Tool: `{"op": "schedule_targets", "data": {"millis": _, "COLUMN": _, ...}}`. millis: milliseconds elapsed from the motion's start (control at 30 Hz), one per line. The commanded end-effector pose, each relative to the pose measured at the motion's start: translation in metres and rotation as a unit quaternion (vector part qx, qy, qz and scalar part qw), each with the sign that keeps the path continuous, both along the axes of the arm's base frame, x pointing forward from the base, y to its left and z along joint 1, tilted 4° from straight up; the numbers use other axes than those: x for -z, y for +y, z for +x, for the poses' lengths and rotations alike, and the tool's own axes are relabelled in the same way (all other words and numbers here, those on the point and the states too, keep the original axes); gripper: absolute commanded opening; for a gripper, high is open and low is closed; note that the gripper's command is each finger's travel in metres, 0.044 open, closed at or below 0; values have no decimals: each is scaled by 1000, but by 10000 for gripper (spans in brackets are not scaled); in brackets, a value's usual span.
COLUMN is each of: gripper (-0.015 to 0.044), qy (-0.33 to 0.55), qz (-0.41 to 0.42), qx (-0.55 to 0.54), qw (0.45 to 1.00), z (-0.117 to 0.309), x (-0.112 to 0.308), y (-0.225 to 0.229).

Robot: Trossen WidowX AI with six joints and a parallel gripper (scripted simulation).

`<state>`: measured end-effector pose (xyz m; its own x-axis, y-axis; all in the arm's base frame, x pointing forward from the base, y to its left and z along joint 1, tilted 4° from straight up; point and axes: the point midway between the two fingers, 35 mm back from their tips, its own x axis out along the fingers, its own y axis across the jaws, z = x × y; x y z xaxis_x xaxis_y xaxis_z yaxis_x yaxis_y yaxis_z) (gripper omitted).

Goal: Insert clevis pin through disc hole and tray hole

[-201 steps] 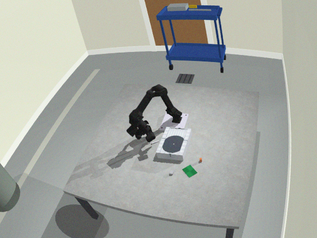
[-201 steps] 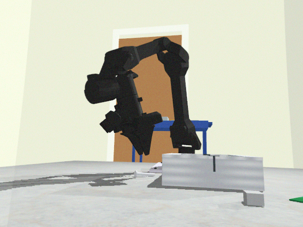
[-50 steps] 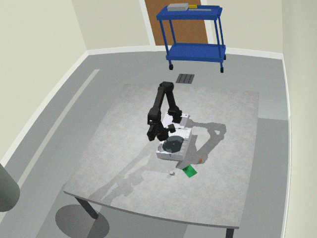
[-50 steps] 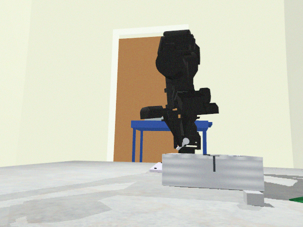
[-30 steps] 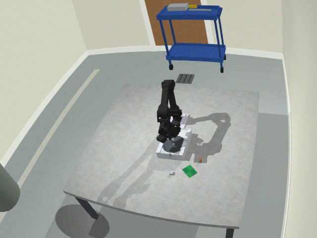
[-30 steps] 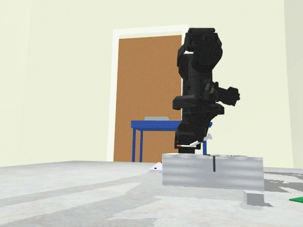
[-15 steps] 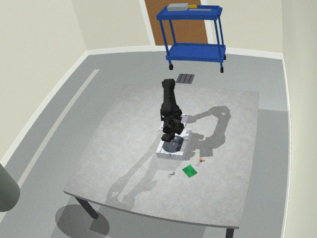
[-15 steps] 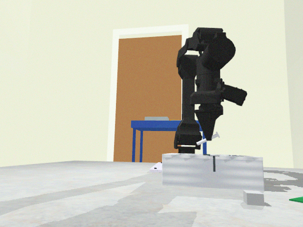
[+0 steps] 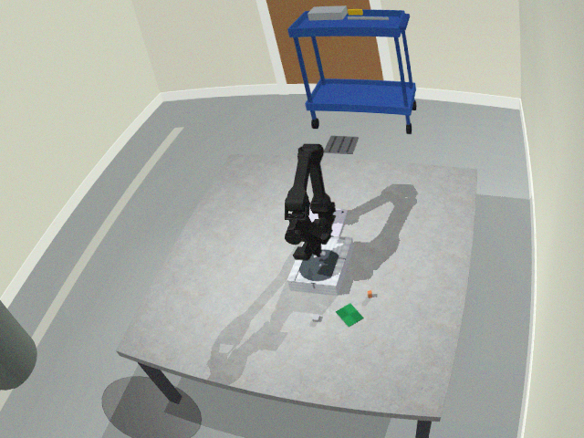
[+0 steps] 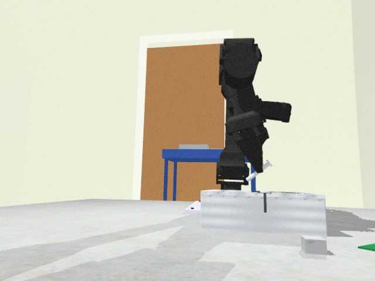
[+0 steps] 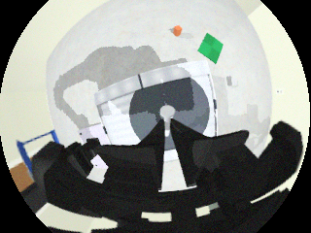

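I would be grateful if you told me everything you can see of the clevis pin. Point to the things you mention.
The clevis pin (image 10: 253, 176) (image 11: 167, 127) is a slim, pale grey, metallic-looking rod with a wider, flat, round head at one end. It is tilted, head end up, held between the fingers of the gripper (image 10: 259, 171) (image 11: 167, 121), above the tray (image 10: 236, 211) (image 11: 119, 83) and clear of it. The fingers hide part of its shank.
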<state>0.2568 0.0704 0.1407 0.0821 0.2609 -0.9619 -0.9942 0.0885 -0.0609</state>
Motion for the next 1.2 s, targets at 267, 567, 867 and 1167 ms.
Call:
{"op": "schedule_targets", "data": {"millis": 267, "gripper": 0, "qy": -19, "qz": 136, "qx": -14, "qw": 990, "z": -1, "x": 1, "y": -8}}
{"op": "schedule_targets", "data": {"millis": 567, "gripper": 0, "qy": -28, "qz": 232, "qx": -23, "qw": 972, "z": -2, "x": 6, "y": -14}}
{"op": "schedule_targets", "data": {"millis": 867, "gripper": 0, "qy": -37, "qz": 333, "qx": -32, "qw": 942, "z": -2, "x": 12, "y": -19}}
{"op": "schedule_targets", "data": {"millis": 1167, "gripper": 0, "qy": -43, "qz": 408, "qx": -39, "qw": 911, "z": -2, "x": 17, "y": -21}}
